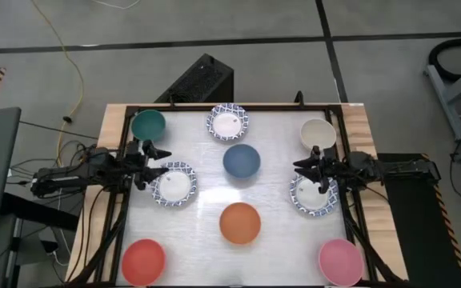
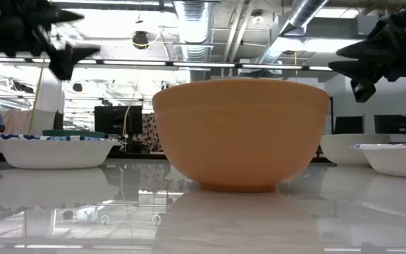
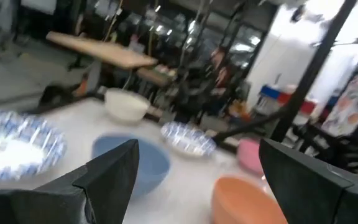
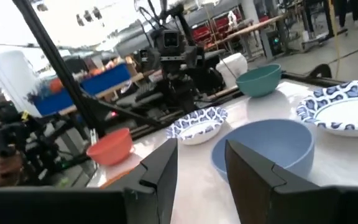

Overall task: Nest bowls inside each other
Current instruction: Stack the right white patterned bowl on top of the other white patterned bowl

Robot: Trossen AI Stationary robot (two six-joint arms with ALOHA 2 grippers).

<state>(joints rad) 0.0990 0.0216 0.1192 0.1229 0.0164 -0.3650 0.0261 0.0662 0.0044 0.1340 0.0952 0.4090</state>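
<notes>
While both arms hover empty, the left end effector [image 1: 163,152] is held spread high above the patterned bowl [image 1: 174,186], and the right end effector [image 1: 298,166], part-spread, beside another patterned bowl [image 1: 314,196].

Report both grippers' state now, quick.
Left gripper: open, empty, above the left patterned bowl.
Right gripper: partly open, empty, above the right patterned bowl.
</notes>
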